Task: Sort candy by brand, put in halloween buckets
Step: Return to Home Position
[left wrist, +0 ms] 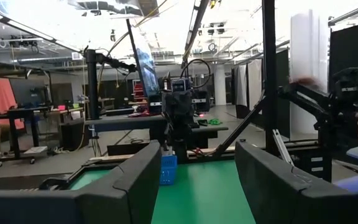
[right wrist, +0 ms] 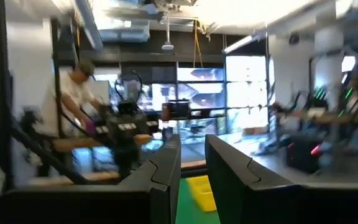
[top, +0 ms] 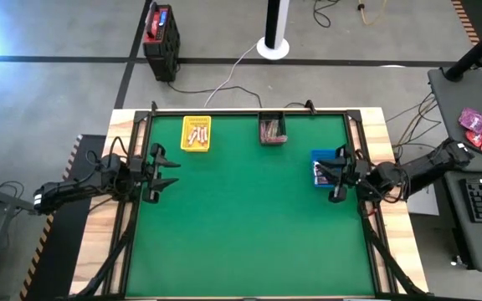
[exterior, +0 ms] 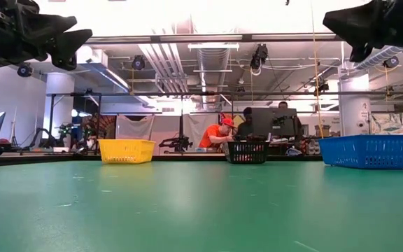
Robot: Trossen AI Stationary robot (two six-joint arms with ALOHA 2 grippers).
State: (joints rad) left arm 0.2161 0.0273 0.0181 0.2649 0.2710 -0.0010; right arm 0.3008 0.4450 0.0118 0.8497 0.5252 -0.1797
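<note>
L gripper (top: pixel 174 172) about half open, R gripper (top: pixel 326 173) narrowly parted, both empty; blue bucket (top: pixel 316 154) partly hidden (contents unclear).

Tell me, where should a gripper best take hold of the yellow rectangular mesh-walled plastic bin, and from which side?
Probably the short wall facing the table's middle, from straight above: the yellow bin stands upright, open-topped, thin-walled, so jaws can straddle it. The candy lies mid-bin; the left gripper is nearest.

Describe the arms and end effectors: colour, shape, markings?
The left arm and right arm are dark, slim, jointed links. The left end effector and right end effector each carry two black, blocky fingers. No markings show.
</note>
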